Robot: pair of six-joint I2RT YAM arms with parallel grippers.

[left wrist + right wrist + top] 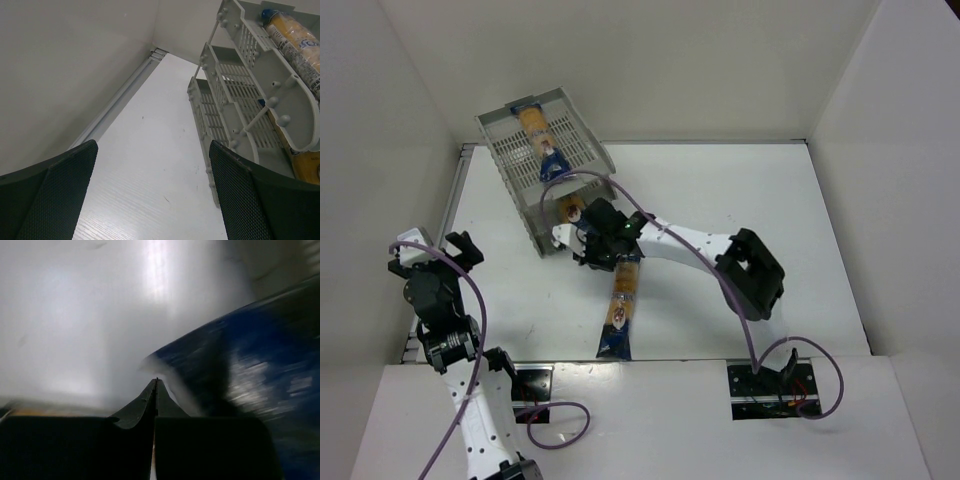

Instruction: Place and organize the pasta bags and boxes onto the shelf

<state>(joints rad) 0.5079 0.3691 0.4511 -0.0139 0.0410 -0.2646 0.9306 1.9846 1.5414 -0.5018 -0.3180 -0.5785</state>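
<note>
1. The third bag [623, 300] lies lengthwise on the table [740, 200]. Its far end is just in front of the shelf [510, 150] and its dark blue near end points toward the arm bases.
2. I'd guess it is light and a little floppy, since it is loose pasta in thin, slick film. It would probably sag if lifted by one tip. The crimped end gives a flat tab to pinch, but a hold nearer the middle should carry it level.
3. The right pincer [592, 240] sits over the bag's far end. In its own camera the fingers are pressed fully together [156, 390], with a blurred blue surface just to the right. I cannot tell whether any film is caught between them.
4. The top-tray bag [295, 40] lies along the shelf's top tier. The lower bag [300, 162] pokes out of a tier beneath it.
5. Each bag has a small label. The one on the top-tray bag is blue with pale lettering, too small and slanted to read. I can't make out a brand.
6. The left pincer [152, 150] hangs beside the shelf, spread wide and holding nothing.
</note>
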